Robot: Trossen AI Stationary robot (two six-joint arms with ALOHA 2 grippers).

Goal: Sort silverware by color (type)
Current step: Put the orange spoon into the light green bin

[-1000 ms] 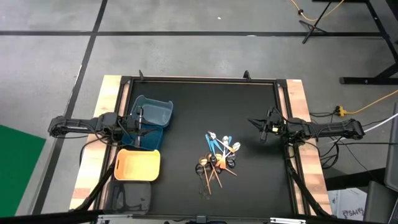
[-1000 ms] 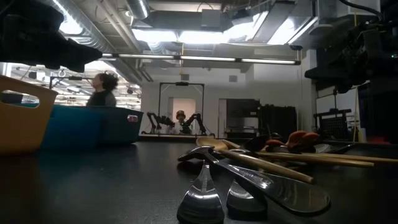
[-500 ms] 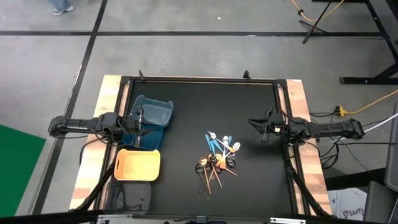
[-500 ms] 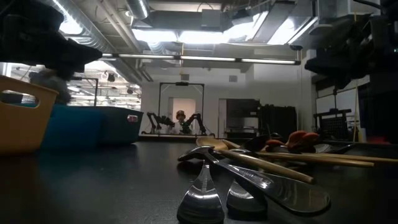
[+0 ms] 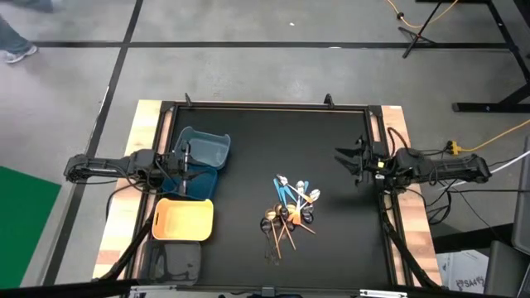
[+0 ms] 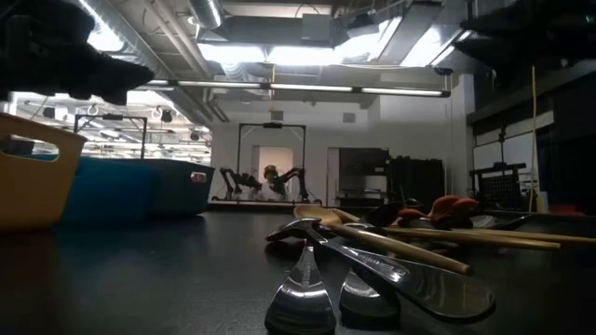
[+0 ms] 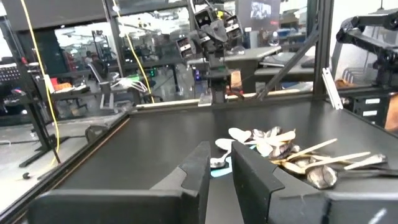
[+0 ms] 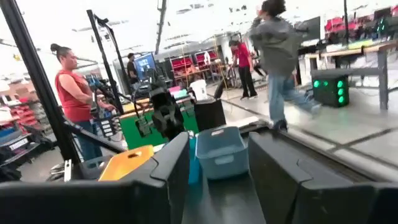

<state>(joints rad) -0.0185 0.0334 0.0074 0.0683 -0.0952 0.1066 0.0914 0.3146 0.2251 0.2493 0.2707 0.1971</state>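
High view, and the black worktop (image 5: 248, 149) sits in a pale wooden frame, with lots of bare dark surface across its middle and far side. The silverware (image 5: 290, 215) lies in one tangled heap right of centre, towards the near edge: thin light-blue pieces, orange handles crossing, dark rounded heads, all overlapping. From the low view the heap shows glossy metal bowls and long slim handles lying flat. Over on the left edge, four plastic bins line up: a grey-blue bin (image 5: 204, 148) touching a darker blue bin (image 5: 195, 182), then a yellow bin (image 5: 183, 219) with a handle cut-out and a dark see-through one. The left gripper (image 5: 187, 162) hangs over the blue bins, its jaws a narrow gap apart and nothing between them. The right gripper (image 5: 346, 161) hovers by the right rim, well apart from the heap, jaws spread wide and empty. People walk in the room beyond.
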